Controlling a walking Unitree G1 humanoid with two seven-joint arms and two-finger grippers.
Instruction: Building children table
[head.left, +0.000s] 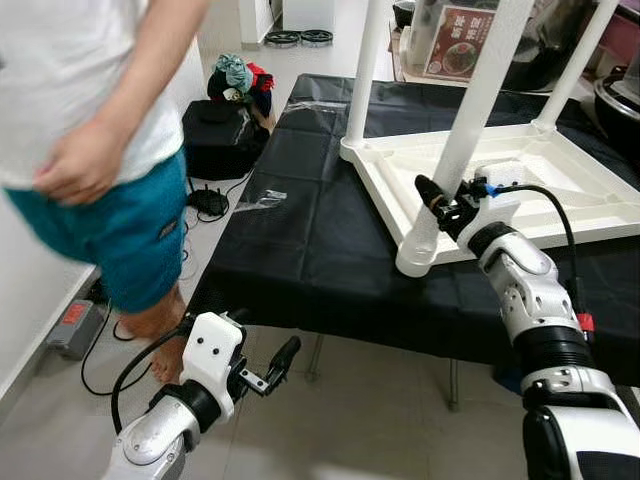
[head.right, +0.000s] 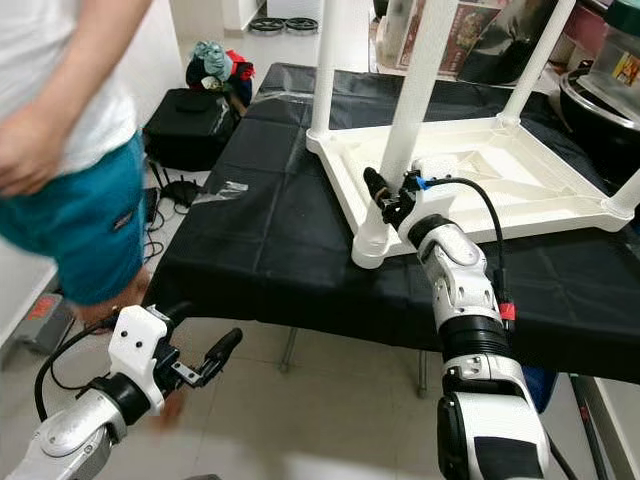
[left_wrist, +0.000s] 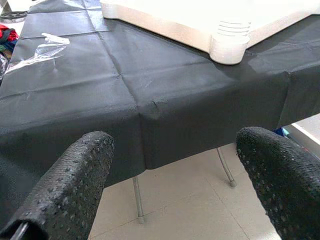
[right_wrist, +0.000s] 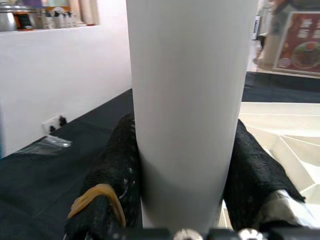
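Note:
A white children's table (head.left: 540, 170) lies upside down on a black cloth (head.left: 300, 240), its round legs pointing up. My right gripper (head.left: 440, 205) is shut on the near leg (head.left: 470, 110), just above its corner socket. In the right wrist view that leg (right_wrist: 187, 100) sits between the two black fingers (right_wrist: 117, 170). My left gripper (head.left: 265, 335) hangs open and holds nothing, in front of the cloth's front edge. The left wrist view looks over its fingers (left_wrist: 75, 185) toward the table's corner socket (left_wrist: 229, 45).
A person (head.left: 100, 130) in a white shirt and teal shorts stands barefoot close at the left. A black bag (head.left: 220, 135) and cables lie on the floor behind. A scrap of clear plastic (head.left: 262, 200) lies on the cloth. A pot (head.right: 600, 90) stands at the far right.

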